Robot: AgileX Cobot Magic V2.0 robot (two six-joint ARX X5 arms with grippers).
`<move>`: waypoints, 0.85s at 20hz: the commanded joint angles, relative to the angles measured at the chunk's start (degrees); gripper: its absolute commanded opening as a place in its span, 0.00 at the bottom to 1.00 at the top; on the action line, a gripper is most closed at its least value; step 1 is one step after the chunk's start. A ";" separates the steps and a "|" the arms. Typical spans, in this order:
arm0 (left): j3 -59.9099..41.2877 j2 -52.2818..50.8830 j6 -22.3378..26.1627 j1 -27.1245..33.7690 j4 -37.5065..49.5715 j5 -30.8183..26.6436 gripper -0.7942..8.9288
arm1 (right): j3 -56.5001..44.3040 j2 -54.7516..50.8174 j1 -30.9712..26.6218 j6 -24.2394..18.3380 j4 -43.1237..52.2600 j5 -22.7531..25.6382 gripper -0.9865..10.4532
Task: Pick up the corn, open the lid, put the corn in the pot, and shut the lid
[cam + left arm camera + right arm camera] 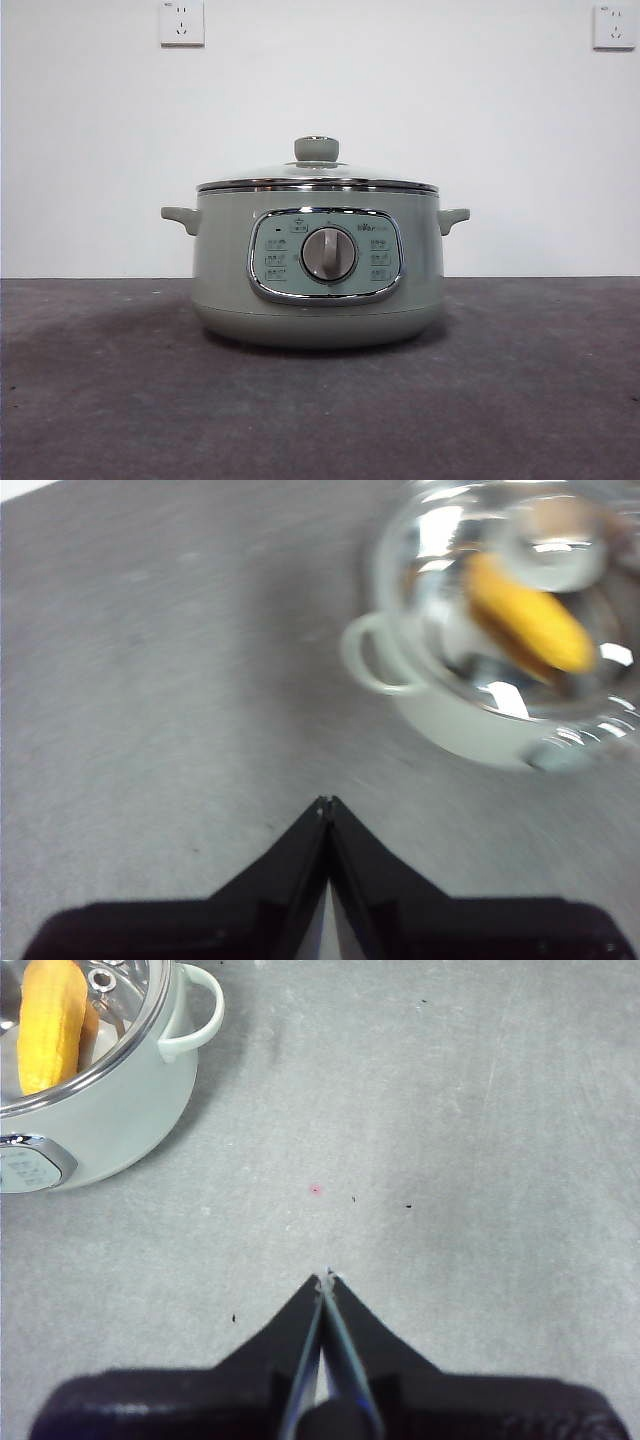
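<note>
Sage-green pot (318, 270) sits mid-table in the front view, one only, lid (316, 180) seated flat on its rim, green knob (316, 149) up top, two side handles, one silver dial (328, 254) on the chrome panel; no arm in this view, two wall sockets (181, 22) behind, grey table (100, 400) otherwise. Left wrist view: left gripper (327, 802) hangs over bare table near the pot (450, 725), jaws together, holding nothing; picture is blurred, but one corn (528, 615) shows yellow-orange through the glass lid (420, 560), lying inside the pot. Right wrist view: right gripper (326, 1278) also over bare table, apart from the pot (110, 1130), jaws together, empty; same single corn (52, 1022) visible under the lid (120, 1050), one handle (195, 1015) facing this side. Count: one pot, one lid, one corn, two grippers. Judging by how things lie, corn is in and lid is on, so task looks finished. Handling: lid is glass with a chrome rim, fragile and probably slick, best taken by the knob; corn looks smooth, light, likely to roll, pinch across its narrow middle; pot looks heavy, would stay put.
</note>
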 commanded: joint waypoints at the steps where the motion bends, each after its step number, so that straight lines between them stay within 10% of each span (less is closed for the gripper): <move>1: -19.71 -12.17 1.88 4.79 22.08 0.35 0.08 | -0.68 0.07 0.00 0.63 0.33 0.20 0.09; 7: -63.14 -37.35 7.17 14.12 62.05 0.24 0.08 | -0.68 0.09 0.00 0.63 0.35 0.20 0.09; 17: -86.58 -62.27 2.82 17.59 60.83 0.24 0.08 | -0.68 0.11 0.00 0.63 0.33 0.20 0.09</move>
